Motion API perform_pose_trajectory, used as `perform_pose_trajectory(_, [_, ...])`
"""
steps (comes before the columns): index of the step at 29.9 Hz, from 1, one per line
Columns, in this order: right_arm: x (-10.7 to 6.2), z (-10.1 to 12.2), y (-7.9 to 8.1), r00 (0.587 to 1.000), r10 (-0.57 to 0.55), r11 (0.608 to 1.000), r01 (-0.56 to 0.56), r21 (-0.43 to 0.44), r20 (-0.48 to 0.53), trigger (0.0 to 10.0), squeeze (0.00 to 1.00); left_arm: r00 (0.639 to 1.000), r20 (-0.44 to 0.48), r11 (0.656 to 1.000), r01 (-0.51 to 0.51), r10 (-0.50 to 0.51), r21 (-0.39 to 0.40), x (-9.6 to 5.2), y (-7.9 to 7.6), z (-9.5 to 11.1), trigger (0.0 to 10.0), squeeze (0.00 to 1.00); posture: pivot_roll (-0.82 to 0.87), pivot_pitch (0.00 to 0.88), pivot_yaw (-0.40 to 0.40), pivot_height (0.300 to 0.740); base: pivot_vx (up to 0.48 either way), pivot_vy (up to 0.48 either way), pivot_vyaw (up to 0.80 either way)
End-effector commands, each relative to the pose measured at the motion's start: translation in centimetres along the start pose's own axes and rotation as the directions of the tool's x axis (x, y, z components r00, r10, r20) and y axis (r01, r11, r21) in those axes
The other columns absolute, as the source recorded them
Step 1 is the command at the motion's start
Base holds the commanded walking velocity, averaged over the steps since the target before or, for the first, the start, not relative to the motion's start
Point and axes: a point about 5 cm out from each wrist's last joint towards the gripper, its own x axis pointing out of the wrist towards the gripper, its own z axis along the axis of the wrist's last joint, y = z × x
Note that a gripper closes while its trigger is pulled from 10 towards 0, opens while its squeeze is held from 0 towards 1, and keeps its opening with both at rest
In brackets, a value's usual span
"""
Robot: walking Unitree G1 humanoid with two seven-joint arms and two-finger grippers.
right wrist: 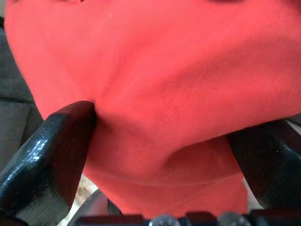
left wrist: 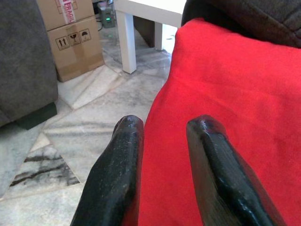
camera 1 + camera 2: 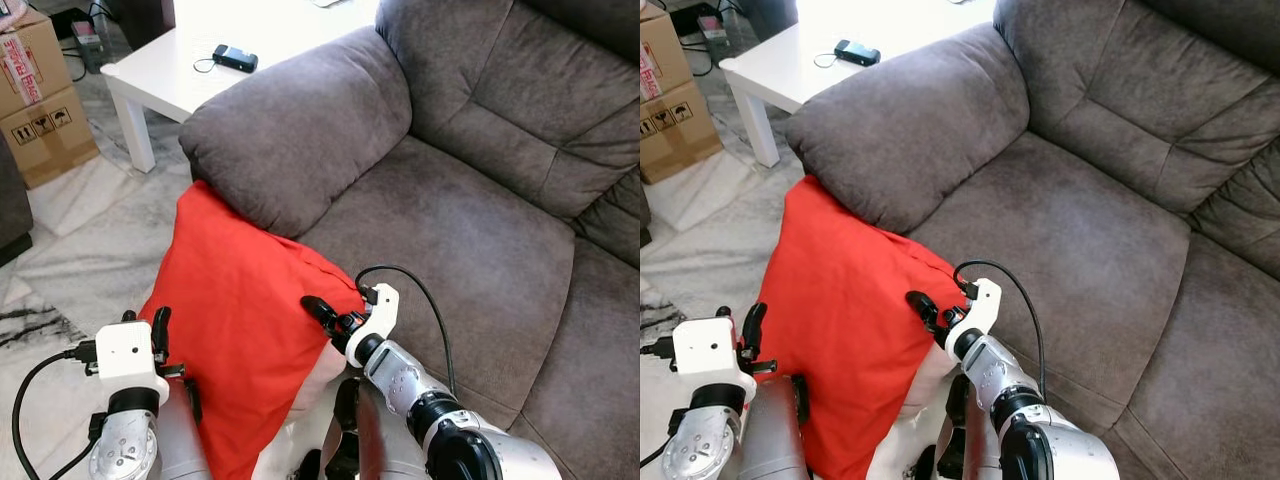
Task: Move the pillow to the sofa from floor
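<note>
Gripping stage, I'd say: my right gripper (image 1: 155,155) has its two fingers set wide w/ the red pillow (image 3: 240,310) bulging between them, fabric pressed against the inner face of at least one finger, so it looks like a hold on the pillow's edge nearest the sofa (image 3: 480,220), tho I can't be sure how firm. My left gripper (image 2: 164,141) sits at the pillow's other side, near the floor (image 3: 70,270), fingers a narrow gap apart w/ red cloth showing between them; can't tell if they've actually pinched it or just lie over it. Pillow itself is not yet on the seat: it stands tilted, upper corner tucked under the sofa's armrest (image 3: 290,130), lower part down by my legs on the marble floor. Next move, as I judge it, calls for both arms to lift together, bring the top corner out from under the armrest first, then swing it right and over the seat edge onto the cushion; soft thing, so it'll sag and could slip from a one-sided hold. Count: 1 pillow, 1 sofa, 1 white side table (image 3: 190,70) w/ 1 small dark device (image 3: 235,58) + cord on it, 2 stacked cardboard boxes (image 3: 40,95), 2 grippers
</note>
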Motion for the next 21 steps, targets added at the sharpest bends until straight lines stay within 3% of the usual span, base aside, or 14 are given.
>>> perform_pose_trajectory(1, [0.08,-1.08,0.26,0.999,0.019,1.000,-0.019,0.022,-0.038,10.0,0.00,1.000,-0.023,1.000,0.010,-0.010,0.010,-0.57,-0.49,-0.14,10.0,0.00,0.34,0.275,-0.279,0.556,0.000,0.000,0.00])
perform_pose_trajectory(2, [0.09,-1.11,0.29,0.999,0.022,0.999,-0.021,0.027,-0.037,7.6,0.00,1.000,-0.025,1.000,0.009,-0.009,0.010,-0.60,-0.48,-0.12,10.0,0.00,0.34,0.275,-0.279,0.556,0.000,0.000,0.00])
perform_pose_trajectory(3, [0.11,-1.17,0.33,0.999,0.025,0.999,-0.024,0.029,-0.040,0.0,0.00,1.000,-0.026,1.000,0.009,-0.008,0.010,-0.65,-0.47,-0.10,10.0,0.00,0.34,0.276,-0.280,0.556,0.000,0.000,0.00])
perform_pose_trajectory(21, [0.12,-0.94,0.25,1.000,0.009,0.999,-0.008,0.049,-0.029,0.0,0.00,1.000,-0.029,1.000,-0.004,0.004,0.014,-0.44,-0.34,0.09,10.0,0.00,0.34,0.267,-0.286,0.556,0.000,0.000,0.00])
